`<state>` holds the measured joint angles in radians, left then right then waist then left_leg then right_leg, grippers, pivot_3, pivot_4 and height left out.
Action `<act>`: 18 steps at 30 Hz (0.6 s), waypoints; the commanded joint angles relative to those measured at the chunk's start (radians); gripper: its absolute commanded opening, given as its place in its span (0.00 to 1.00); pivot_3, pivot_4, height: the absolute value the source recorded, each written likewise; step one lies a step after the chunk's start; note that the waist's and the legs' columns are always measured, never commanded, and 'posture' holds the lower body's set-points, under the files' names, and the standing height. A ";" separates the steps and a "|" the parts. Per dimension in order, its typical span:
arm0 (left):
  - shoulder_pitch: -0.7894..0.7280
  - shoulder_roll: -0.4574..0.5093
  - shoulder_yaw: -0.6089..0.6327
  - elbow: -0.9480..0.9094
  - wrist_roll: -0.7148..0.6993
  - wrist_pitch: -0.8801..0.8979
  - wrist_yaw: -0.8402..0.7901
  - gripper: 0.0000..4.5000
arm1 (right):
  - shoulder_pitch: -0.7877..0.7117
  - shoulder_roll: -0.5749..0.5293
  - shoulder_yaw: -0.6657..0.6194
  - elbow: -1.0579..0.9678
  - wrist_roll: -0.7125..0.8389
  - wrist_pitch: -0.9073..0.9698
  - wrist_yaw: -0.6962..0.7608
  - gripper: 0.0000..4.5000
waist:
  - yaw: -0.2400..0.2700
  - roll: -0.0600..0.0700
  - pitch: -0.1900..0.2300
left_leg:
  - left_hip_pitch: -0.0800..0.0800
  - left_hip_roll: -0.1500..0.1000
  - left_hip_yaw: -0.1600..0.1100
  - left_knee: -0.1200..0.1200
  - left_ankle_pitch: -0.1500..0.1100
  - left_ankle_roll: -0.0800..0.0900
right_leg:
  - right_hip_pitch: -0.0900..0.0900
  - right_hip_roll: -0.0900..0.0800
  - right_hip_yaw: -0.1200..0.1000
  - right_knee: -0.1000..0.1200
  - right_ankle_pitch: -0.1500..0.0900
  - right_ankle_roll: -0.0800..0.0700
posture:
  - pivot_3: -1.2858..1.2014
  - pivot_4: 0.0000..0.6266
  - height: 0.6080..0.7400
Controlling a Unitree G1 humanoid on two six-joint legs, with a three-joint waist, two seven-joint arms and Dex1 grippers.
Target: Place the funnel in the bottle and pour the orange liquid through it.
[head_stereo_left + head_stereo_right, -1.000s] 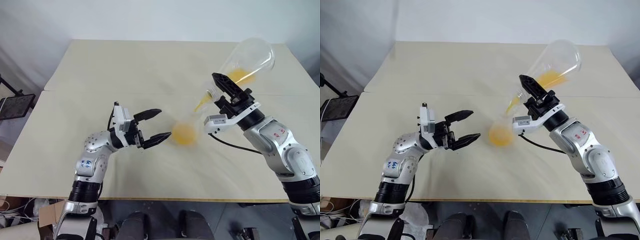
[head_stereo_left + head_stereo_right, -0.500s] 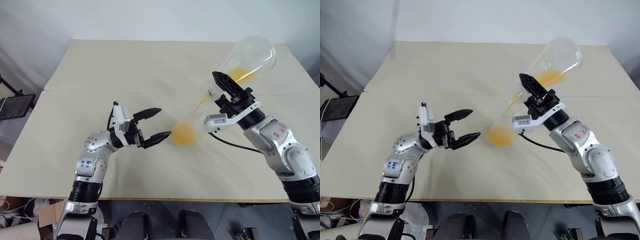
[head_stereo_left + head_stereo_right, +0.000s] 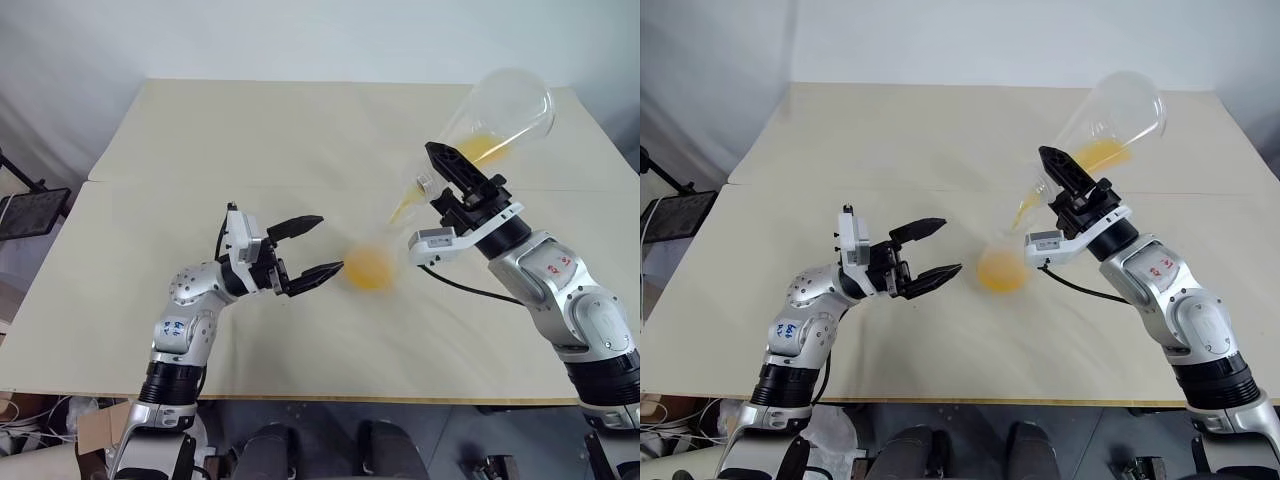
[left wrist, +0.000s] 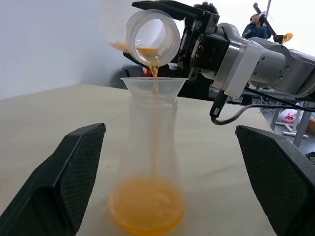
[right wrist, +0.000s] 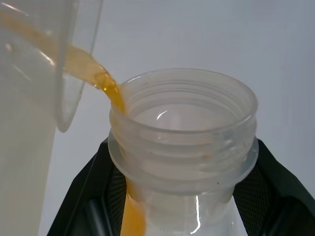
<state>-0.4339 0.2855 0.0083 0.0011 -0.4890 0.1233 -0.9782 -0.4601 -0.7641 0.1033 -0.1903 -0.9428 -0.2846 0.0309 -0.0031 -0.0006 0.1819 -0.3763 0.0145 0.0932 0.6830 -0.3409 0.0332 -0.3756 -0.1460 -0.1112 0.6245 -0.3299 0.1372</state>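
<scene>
The funnel sits in the bottle on the worktop, mid-scene. The right gripper fingers clamp the neck of a tilted flask, and the orange liquid streams through the funnel. The left gripper fingers stand wide, just left of the bottle.

Right gripper tilting clear flask, orange liquid in bottle, left gripper spread beside it

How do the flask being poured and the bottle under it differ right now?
The flask is larger, tilted mouth-down in the right hand; the bottle is smaller, upright on the table, ungripped. The flask still holds some orange liquid; orange liquid pools in the bottle's base. Both are clear.
</scene>
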 commanded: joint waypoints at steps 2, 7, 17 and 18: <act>-0.006 -0.004 -0.002 -0.025 -0.008 -0.018 0.000 1.00 | -0.027 -0.009 -0.044 -0.028 0.006 0.004 -0.024 0.54 | 0.000 0.000 0.000 | 0.000 0.000 0.000 0.000 0.000 0.000 | 0.000 0.000 0.000 0.000 0.000 0.000 | 0.52 0.24 1.00; -0.004 -0.003 -0.002 -0.027 -0.009 -0.016 0.000 1.00 | -0.022 -0.010 -0.043 -0.029 0.006 0.003 -0.022 0.54 | 0.000 0.000 0.000 | 0.000 0.000 0.000 0.000 0.000 0.000 | 0.000 0.000 0.000 0.000 0.000 0.000 | 0.52 0.24 1.00; -0.003 0.001 0.000 -0.030 -0.009 -0.013 0.001 1.00 | -0.018 -0.007 -0.038 -0.030 0.010 0.000 -0.016 0.54 | 0.000 0.000 0.000 | 0.000 0.000 0.000 0.000 0.000 0.000 | 0.000 0.000 0.000 0.000 0.000 0.000 | 0.52 0.24 1.00; -0.003 0.001 0.000 -0.030 -0.009 -0.013 0.001 1.00 | -0.018 -0.008 -0.038 -0.031 0.010 0.000 -0.016 0.54 | 0.000 0.000 0.000 | 0.000 0.000 0.000 0.000 0.000 0.000 | 0.000 0.000 0.000 0.000 0.000 0.000 | 0.52 0.24 1.00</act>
<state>-0.4339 0.2853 0.0083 0.0010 -0.4890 0.1231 -0.9770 -0.4638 -0.7641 0.1033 -0.1903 -0.9437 -0.2841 0.0308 -0.0030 -0.0006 0.1819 -0.3763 0.0145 0.0932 0.6830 -0.3409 0.0332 -0.3756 -0.1460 -0.1112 0.6245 -0.3299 0.1372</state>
